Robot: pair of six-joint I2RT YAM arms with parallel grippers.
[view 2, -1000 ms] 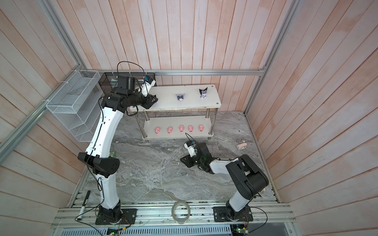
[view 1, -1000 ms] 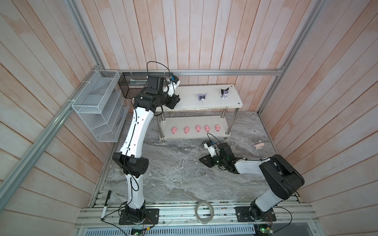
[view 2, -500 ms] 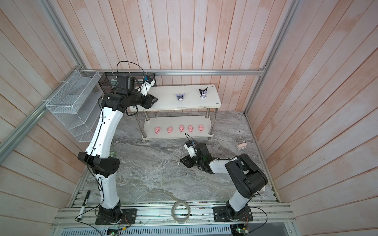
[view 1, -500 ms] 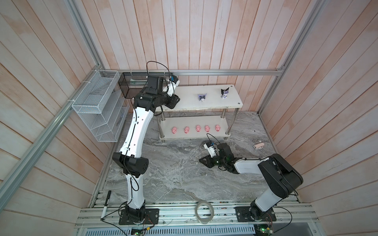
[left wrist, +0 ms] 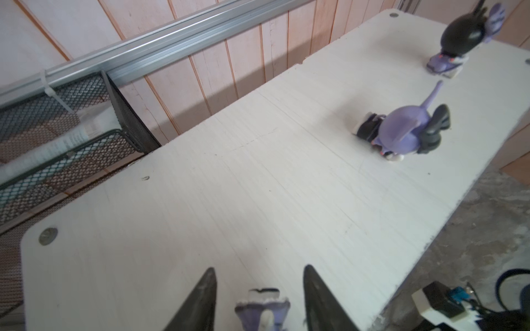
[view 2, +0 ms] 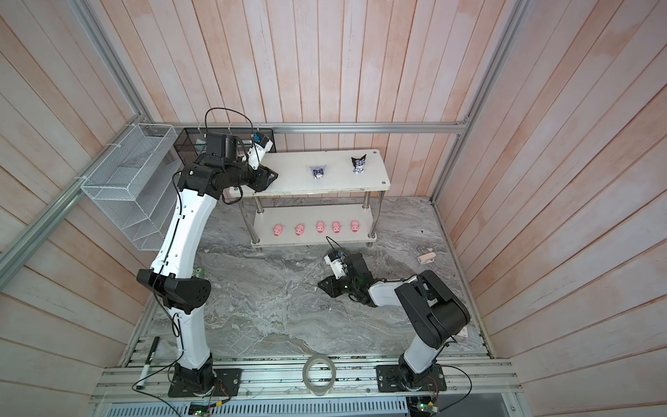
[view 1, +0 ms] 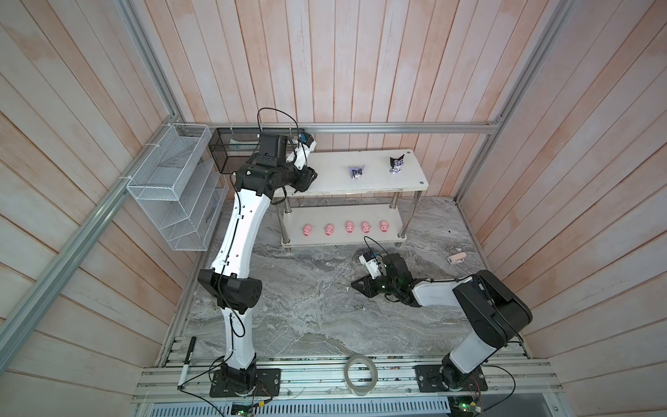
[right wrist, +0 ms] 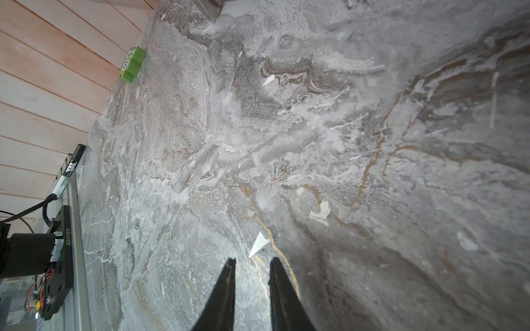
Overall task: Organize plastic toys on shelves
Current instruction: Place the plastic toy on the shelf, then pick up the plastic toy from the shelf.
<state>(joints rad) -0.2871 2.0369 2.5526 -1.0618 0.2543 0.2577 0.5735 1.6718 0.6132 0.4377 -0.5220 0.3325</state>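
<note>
Left gripper (left wrist: 259, 268) open around a figurine on the top shelf.

In the left wrist view its jaws stand apart, with a gap on each side of the black-purple-white figurine (left wrist: 261, 308). In a top view this is the left end of the upper board of the shelves (view 1: 371, 182), upper middle of the frame. A second figurine (view 1: 356, 172) and a third figurine (view 1: 396, 164) sit further right on that board. Five pink pigs (view 1: 349, 226) line the lower board. The right gripper (right wrist: 253, 260), slightly parted and empty, hangs low over the bench (view 1: 306, 307), right of centre.
</note>
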